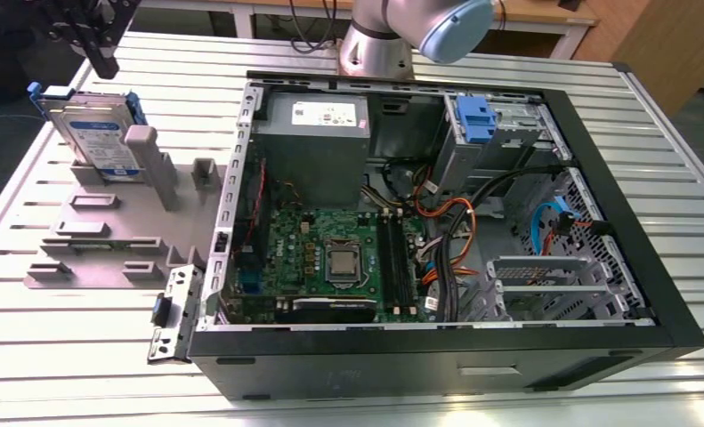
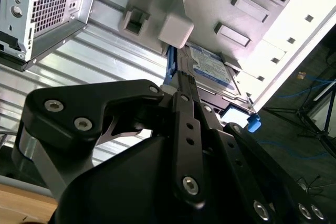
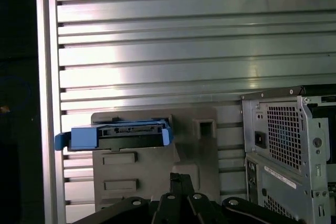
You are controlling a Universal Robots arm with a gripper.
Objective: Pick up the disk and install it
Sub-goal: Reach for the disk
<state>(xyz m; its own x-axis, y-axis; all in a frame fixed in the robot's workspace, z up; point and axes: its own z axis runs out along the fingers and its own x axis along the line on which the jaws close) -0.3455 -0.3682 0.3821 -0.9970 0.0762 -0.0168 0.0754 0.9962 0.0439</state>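
Observation:
The disk (image 1: pixel 91 133) stands on edge in a grey holder (image 1: pixel 102 240) at the exterior view's left; it is silver with a white-and-blue label and a blue carrier frame. My gripper (image 1: pixel 105 64) hangs just above it and apart from it, black fingers pointing down, shut, with nothing between them. In the second wrist view the gripper (image 2: pixel 181 83) points at the disk (image 2: pixel 210 69) from its side. In the first wrist view the gripper (image 3: pixel 179 178) sits short of the disk (image 3: pixel 118 131), seen edge-on.
An open computer case (image 1: pixel 613 205) lies on the slatted metal table (image 1: pixel 43 338), to the exterior view's right of the holder. Inside are a motherboard, cables, a power supply (image 1: pixel 316 133) and a blue bracket (image 1: pixel 475 120) in the drive bay. The arm's base stands behind the case.

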